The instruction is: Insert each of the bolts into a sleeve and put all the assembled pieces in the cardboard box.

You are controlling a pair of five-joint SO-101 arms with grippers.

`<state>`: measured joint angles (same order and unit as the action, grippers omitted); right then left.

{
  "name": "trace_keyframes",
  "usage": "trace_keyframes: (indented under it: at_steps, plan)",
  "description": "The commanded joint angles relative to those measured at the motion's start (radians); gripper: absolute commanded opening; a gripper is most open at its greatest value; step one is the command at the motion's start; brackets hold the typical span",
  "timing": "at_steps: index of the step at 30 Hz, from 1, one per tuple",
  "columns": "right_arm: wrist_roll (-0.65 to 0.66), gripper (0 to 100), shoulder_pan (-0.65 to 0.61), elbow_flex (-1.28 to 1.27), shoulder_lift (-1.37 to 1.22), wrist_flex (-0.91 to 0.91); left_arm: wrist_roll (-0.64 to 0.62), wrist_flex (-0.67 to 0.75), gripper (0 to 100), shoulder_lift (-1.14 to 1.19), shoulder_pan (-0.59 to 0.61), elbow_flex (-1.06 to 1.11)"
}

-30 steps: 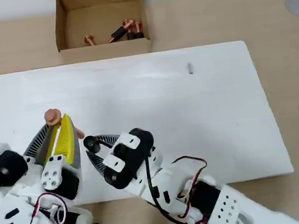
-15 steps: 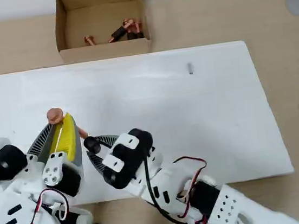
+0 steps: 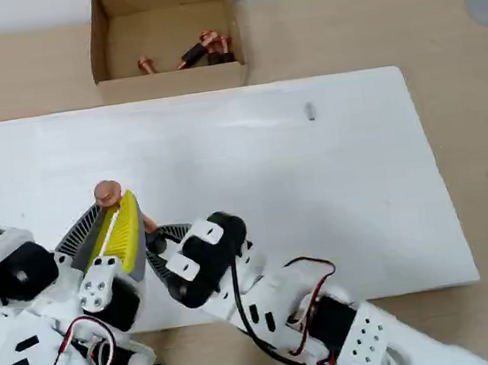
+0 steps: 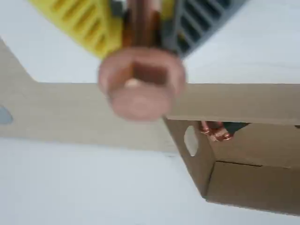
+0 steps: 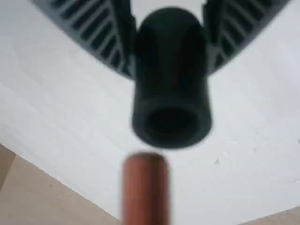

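Well short of the cardboard box (image 3: 169, 83), over the white board's (image 3: 334, 189) left part, my left gripper (image 3: 115, 209) pinches a copper bolt (image 3: 107, 192), head on the box's side. My right gripper (image 3: 157, 243) clamps the black sleeve (image 5: 171, 93) just beside, bore facing the bolt's tip, a small gap between them. Assembled pieces (image 3: 206, 48) lie inside the box.

Left claw (image 3: 111, 206) clamped, right claw (image 3: 153, 240) clamped — tips angled toward each other, nearly meeting
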<state>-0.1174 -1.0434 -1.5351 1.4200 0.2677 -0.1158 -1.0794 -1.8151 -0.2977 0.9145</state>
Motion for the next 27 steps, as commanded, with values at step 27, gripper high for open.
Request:
trace_keyframes:
  at_steps: [27]
  plan:
    - [-0.009,1.0,0.031,0.008,0.024,-0.025,0.026,-0.021,0,0.001,0.057,0.000]
